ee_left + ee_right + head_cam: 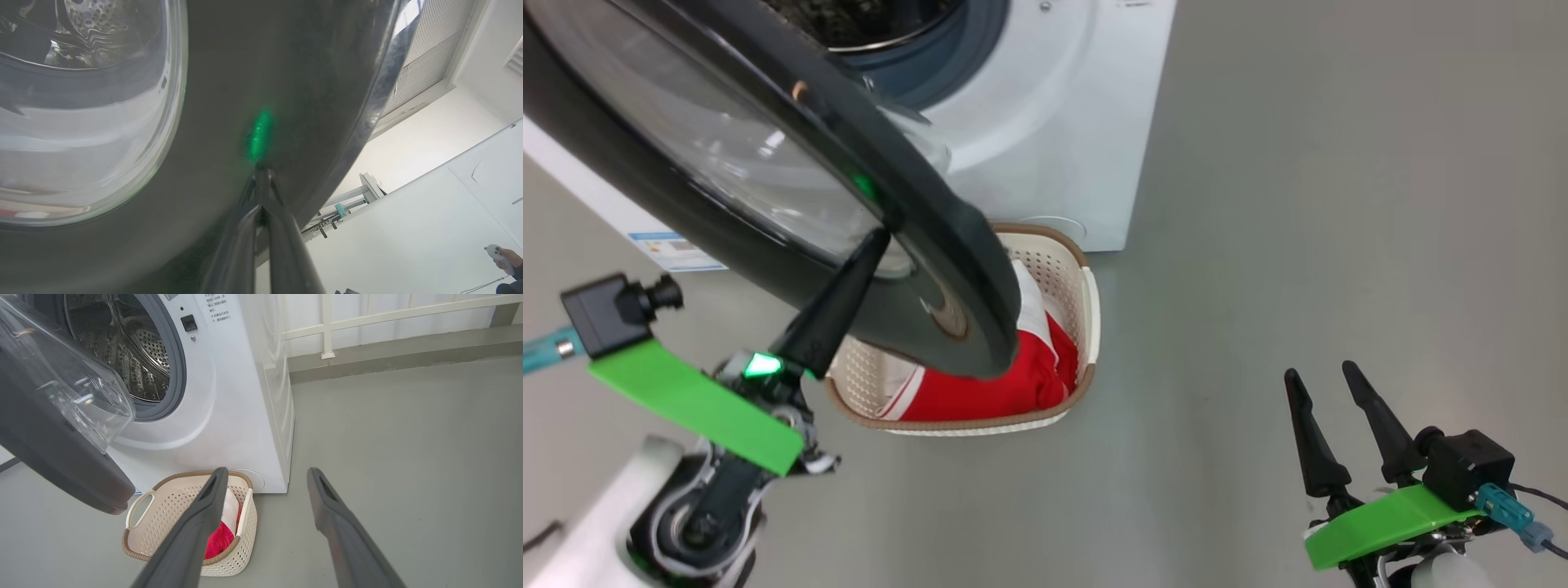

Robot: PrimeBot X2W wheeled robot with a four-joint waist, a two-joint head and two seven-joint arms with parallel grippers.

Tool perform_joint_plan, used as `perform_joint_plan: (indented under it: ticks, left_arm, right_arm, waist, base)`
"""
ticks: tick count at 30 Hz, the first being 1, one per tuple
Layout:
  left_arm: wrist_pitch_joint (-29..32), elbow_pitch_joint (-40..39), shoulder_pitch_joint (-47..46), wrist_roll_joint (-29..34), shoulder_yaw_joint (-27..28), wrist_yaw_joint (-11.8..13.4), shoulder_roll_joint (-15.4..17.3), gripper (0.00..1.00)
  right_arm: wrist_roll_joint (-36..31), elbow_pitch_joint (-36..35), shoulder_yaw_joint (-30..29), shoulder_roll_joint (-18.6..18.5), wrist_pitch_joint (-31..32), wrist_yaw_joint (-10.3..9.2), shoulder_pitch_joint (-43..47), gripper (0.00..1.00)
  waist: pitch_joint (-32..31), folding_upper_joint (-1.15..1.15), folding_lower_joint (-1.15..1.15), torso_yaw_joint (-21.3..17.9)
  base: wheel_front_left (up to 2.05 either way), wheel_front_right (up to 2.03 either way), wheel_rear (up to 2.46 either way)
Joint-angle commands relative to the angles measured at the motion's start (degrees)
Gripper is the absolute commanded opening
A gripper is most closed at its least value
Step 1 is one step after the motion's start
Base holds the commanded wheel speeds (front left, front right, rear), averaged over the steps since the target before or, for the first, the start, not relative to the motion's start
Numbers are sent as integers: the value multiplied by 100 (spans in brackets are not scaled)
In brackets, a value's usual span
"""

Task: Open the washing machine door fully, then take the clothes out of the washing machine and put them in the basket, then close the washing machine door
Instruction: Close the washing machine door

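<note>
Left end effector (pixel 876 242): fingers pressed together, tip against glossy rim of washing machine door (pixel 727 155), which stands part open. Clothes (pixel 1013 384): red, in basket (pixel 1092 304) beneath door. Right end effector (pixel 1323 372): spread, empty. Risk: tip skating off slick rim.

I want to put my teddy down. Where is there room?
The grey floor is bare right of the washing machine and the basket, up to the open right gripper. It is crowded under the washing machine door: the basket with red clothes, and the shut left gripper against the door.
</note>
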Motion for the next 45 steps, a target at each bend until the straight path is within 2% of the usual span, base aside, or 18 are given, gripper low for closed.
perform_joint_plan:
  ticks: [1,14,32,39,45]
  left_arm:
    - [4,-44,-353,75,270,-35,128,0]
    - [-444,675,-1130,425,72,-35,-11,0]
    - [-802,1716,-2296,503,-216,-35,185,0]
    - [-871,1966,-2427,545,-196,-35,151,0]
    - [-890,1986,-2220,557,-138,-35,85,0]
  right_arm:
    - [26,-160,132,-22,-37,36,-218,100]
    - [207,-208,175,-22,-37,36,-261,100]
    - [601,-298,307,-22,-37,36,-229,100]
    - [620,-304,280,-22,-37,36,-176,100]
    - [552,-302,217,-22,-37,36,-141,100]
  waist:
    - [93,0,0,-122]
    - [285,0,0,-604]
    - [459,0,0,-1553]
    - [399,0,0,-1650]
    - [287,0,0,-1572]
  base:
    - [0,0,0]
    - [0,0,0]
    - [0,0,0]
    - [0,0,0]
    - [0,0,0]
